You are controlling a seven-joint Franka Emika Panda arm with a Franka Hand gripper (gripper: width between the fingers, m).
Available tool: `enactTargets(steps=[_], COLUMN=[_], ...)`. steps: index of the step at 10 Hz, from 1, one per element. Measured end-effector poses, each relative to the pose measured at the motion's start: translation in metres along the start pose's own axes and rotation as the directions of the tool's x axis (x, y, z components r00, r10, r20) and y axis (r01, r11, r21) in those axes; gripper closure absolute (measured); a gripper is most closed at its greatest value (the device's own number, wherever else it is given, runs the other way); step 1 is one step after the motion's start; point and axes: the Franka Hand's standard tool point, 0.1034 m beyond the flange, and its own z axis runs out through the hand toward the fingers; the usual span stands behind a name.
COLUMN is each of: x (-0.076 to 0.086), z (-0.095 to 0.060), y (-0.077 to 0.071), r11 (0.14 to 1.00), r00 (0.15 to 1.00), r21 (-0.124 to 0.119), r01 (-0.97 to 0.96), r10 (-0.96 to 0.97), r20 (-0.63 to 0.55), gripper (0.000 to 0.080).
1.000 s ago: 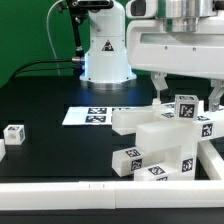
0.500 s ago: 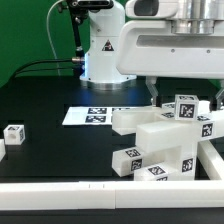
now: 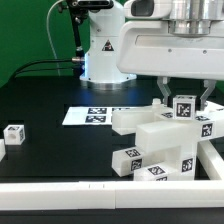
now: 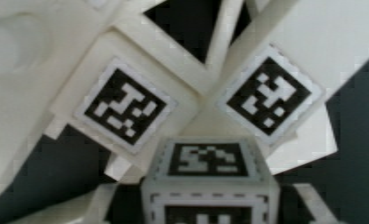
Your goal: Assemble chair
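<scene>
The partly joined chair (image 3: 160,138) is a cluster of chunky white tagged blocks and slabs at the exterior view's right. A small tagged block (image 3: 185,107) sits on top of it. My gripper (image 3: 184,97) is closing on this block, one finger on each side. In the wrist view the same block (image 4: 207,165) lies between my fingers (image 4: 314,197), and two tagged chair slabs (image 4: 128,100) slant behind it. A loose tagged chair cube (image 3: 13,133) lies far off at the exterior view's left.
The marker board (image 3: 93,115) lies flat in front of the robot base (image 3: 105,55). A long plain white border rail (image 3: 90,190) runs along the table's front edge and up the right side. Another white piece (image 3: 2,148) shows at the left edge.
My gripper has partly closed, so its fingers are now nearer the small top block. The chair parts have not moved.
</scene>
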Motion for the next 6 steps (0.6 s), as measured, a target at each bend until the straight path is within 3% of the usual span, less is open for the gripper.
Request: enactTargets(steps=[4,6], x=[0.0029,0.0038], z=[0.0006,0.0010], y=[0.0034,0.0037], r11=[0.920,0.773], r00=[0.920,0.773], r21=[0.018,0.025], r01=[-0.392,-0.634], r10=[0.392,0.633], r20=[0.022,0.042], gripper=[0.0518,0.0518])
